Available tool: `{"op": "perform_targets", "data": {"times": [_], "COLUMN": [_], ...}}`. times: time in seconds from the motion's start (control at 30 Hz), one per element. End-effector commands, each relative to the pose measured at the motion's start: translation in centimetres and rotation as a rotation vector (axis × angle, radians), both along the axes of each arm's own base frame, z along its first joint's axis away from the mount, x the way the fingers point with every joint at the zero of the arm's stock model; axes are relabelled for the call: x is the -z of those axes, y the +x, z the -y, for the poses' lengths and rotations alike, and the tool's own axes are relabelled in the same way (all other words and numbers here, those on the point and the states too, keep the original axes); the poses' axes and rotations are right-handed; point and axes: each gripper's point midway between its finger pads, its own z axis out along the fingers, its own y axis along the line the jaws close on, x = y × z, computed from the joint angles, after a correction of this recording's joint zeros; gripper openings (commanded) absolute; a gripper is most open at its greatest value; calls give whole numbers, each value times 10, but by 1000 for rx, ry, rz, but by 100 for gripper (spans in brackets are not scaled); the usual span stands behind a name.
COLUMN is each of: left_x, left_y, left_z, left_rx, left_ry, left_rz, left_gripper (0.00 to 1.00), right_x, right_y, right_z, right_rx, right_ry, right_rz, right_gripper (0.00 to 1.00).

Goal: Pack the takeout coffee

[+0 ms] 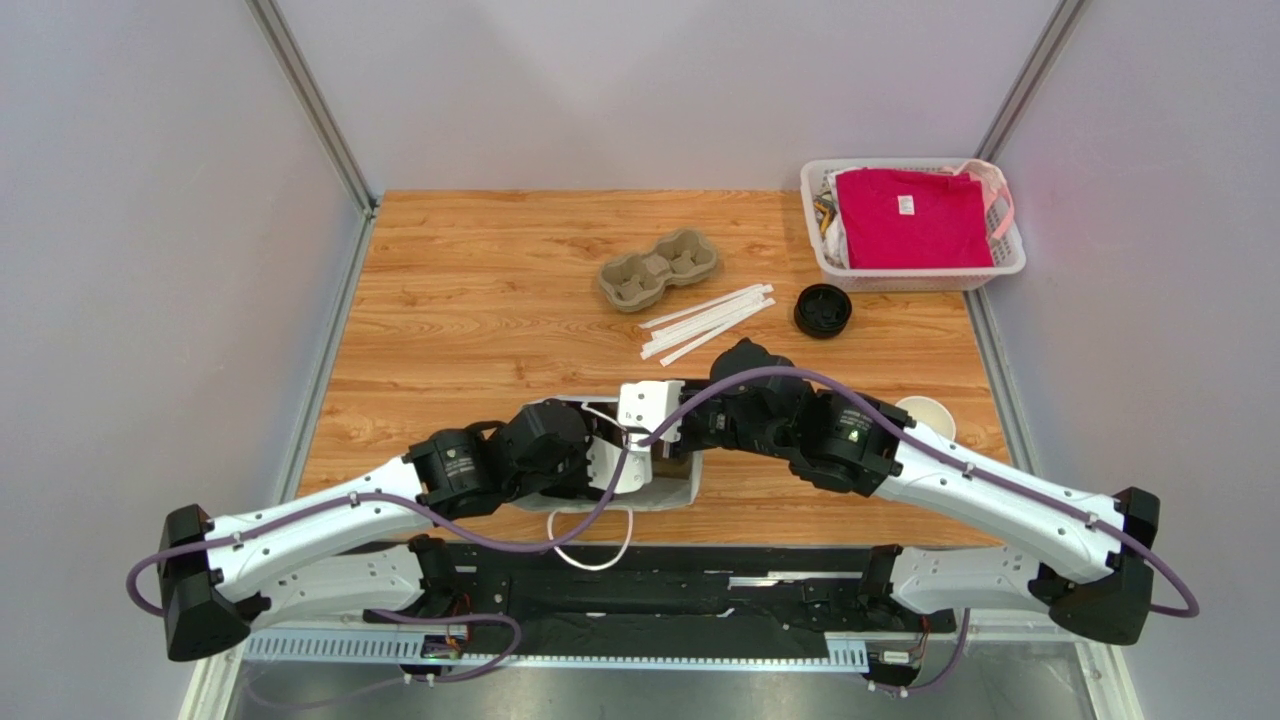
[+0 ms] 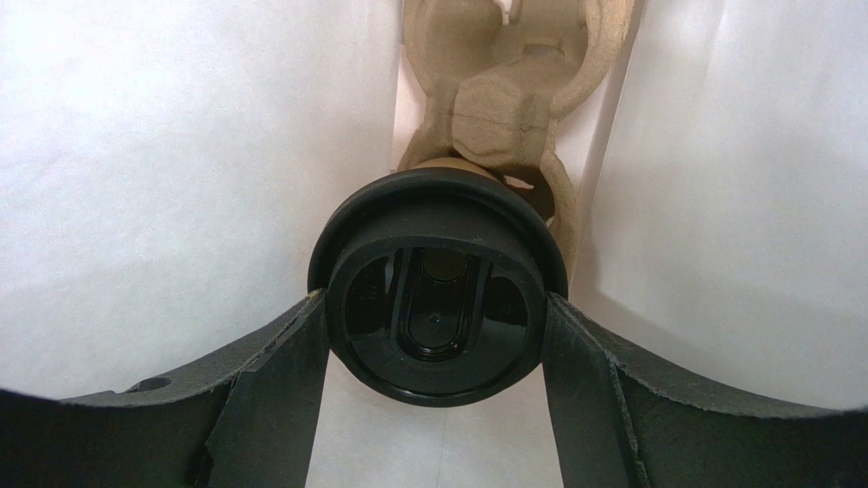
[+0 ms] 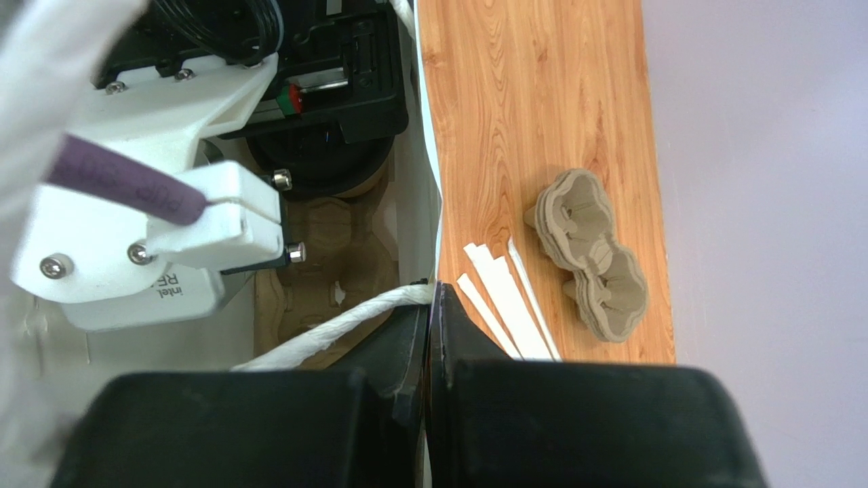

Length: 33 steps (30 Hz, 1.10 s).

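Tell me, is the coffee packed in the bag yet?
Almost! Done: the takeout coffee has its black lid on and is down inside the white paper bag, over the cardboard cup tray. In hand: the left claw grips the cup's lid, and the right claw pinches the bag's rim. Left to do: probably settle the cup in a tray slot, let go, and pull both claws out.

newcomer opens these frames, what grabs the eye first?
Both arms meet over a white paper bag at the table's near middle: the left gripper holds the takeout coffee by its black lid inside the bag, above a pulp cup carrier. The right gripper is pinched shut on the bag's rim. At the far right corner, a magenta cloth in a white basket stands out.
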Motion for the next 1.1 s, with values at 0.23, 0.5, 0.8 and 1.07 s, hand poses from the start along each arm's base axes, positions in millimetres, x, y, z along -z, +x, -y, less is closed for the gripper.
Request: {"op": "perform_targets", "data": {"times": [0.23, 0.5, 0.8, 1.07], "left_x": [-40, -13, 15, 30], "left_y": [-3, -8, -20, -25], "left_z": [7, -3, -13, -19], "left_rx": [40, 5, -46, -72], "left_ry": [-69, -43, -34, -13], "left_rz": [127, 81, -52, -161], "left_gripper": [0, 0, 0, 0], "right_x": [-31, -27, -26, -25], "right_y": [5, 4, 4, 4], "right_z": [3, 3, -1, -6], "right_rx": [-22, -51, -67, -73], "right_ry": [120, 131, 118, 112], "right_rz": [189, 323, 337, 329], "right_gripper": [0, 0, 0, 0]}}
